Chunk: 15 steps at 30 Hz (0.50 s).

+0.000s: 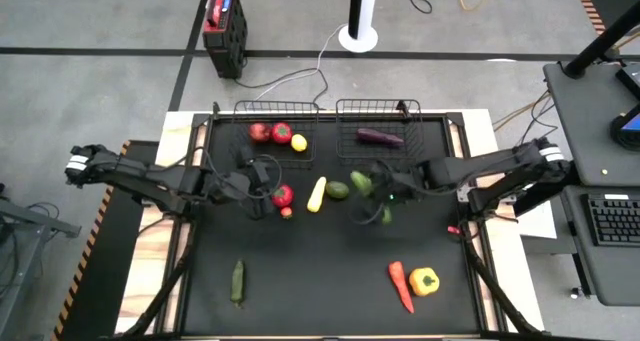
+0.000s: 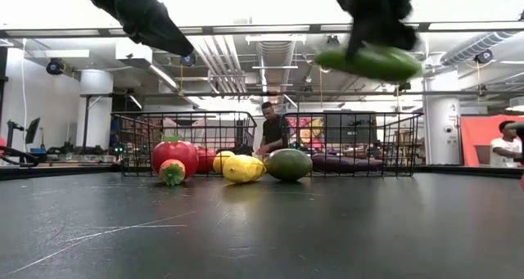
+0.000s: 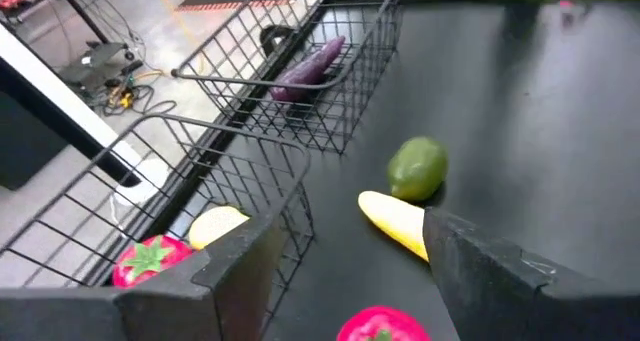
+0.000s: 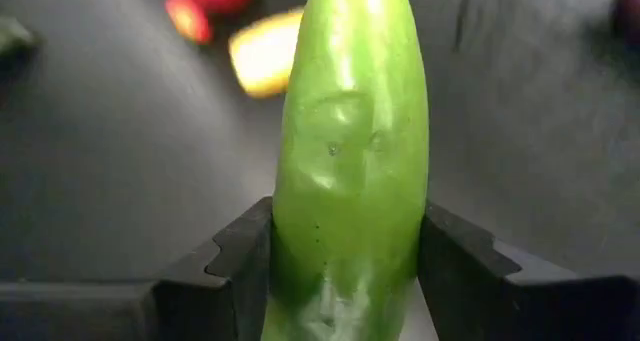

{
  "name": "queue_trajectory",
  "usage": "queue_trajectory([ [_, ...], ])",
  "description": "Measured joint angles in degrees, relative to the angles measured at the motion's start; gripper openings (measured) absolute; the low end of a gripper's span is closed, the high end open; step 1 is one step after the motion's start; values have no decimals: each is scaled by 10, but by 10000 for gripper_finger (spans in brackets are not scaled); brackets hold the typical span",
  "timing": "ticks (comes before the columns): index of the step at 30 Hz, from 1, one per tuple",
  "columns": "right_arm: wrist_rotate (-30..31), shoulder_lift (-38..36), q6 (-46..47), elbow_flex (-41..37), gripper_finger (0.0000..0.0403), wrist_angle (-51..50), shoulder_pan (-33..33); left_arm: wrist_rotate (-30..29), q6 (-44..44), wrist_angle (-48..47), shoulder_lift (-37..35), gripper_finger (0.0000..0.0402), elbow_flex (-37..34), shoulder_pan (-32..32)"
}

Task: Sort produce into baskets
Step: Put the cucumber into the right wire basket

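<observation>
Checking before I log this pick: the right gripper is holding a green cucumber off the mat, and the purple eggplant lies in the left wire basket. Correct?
Not quite. The right gripper does hold the green cucumber off the black mat, but the high view shows the purple eggplant in the right black wire-mesh basket.

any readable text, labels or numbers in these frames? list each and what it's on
None legible in any view.
Red-and-black box on the floor: no readable marking.
Keyboard on the side desk: keys too small to read.
Screen on that desk: only a blue edge shows.
Produce, both baskets and the arms carry no visible lettering.
</observation>
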Motion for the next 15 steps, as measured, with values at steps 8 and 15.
queue_trajectory([
  [8, 71, 18, -222, 134, 192, -28, -70, -1, -54, -5, 0, 231, 0, -48],
  [15, 77, 38, -387, 166, 192, -37, -178, -1, -111, -43, -7, 231, 1, -98],
])
